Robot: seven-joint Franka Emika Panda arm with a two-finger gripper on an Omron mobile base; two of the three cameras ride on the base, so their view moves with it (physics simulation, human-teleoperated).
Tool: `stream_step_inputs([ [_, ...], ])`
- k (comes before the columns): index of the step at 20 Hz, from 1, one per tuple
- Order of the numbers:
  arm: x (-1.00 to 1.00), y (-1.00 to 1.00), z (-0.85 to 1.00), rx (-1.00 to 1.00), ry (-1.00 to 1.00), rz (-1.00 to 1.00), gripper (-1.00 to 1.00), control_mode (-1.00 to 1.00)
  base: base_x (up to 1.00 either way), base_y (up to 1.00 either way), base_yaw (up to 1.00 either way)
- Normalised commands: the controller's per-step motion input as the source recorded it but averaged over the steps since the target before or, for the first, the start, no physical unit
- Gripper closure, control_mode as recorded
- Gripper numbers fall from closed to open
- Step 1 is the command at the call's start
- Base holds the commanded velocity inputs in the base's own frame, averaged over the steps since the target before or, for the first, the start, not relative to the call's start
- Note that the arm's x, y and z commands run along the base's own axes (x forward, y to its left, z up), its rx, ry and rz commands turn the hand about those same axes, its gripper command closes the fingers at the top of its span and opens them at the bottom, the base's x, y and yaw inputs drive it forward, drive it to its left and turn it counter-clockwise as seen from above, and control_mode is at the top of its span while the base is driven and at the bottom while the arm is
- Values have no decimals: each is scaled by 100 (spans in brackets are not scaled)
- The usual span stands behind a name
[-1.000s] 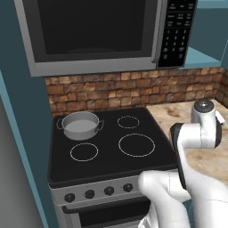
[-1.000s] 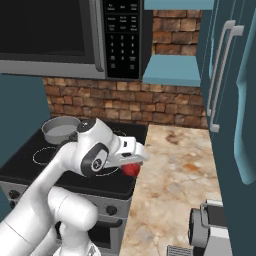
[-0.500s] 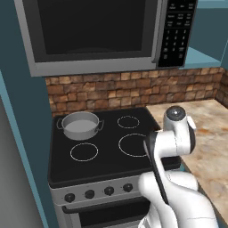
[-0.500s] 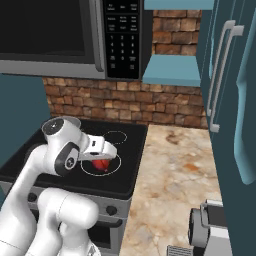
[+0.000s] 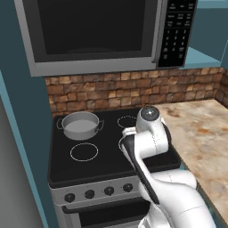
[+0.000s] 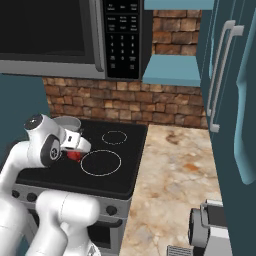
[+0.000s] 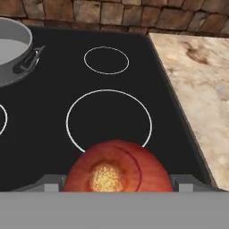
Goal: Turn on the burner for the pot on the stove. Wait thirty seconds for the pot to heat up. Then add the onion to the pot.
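Observation:
My gripper is shut on the onion, a red ball that sits low in the hand view between the two light grey fingertips. In the right base view the onion hangs over the front left part of the stove, just right of the arm's wrist. The grey pot stands at the stove's back left; its burner is hidden beneath it. In the hand view the pot lies up and to the left of the onion, apart from it. A large white ring lies above the onion there.
A microwave hangs above the stove. Black knobs line the steel front. A speckled counter runs to the right, with a brick wall behind and tall teal doors with handles at the far right.
The arm has swung left from the counter's edge over the cooktop, carrying the onion closer to the pot. The pot has not moved.

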Motion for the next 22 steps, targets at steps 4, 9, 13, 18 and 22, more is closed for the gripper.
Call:
stream_step_inputs([
  [4,32,100,0,10,-9,0,100,-100,0,0,0],
  [9,33,100,0,7,-11,0,100,-100,0,0,0],
  [13,36,100,4,6,-12,0,100,-100,0,0,0],
  [18,6,25,20,6,1,0,100,-100,0,0,0],
  [22,29,-20,48,29,30,3,100,-100,0,0,0],
])
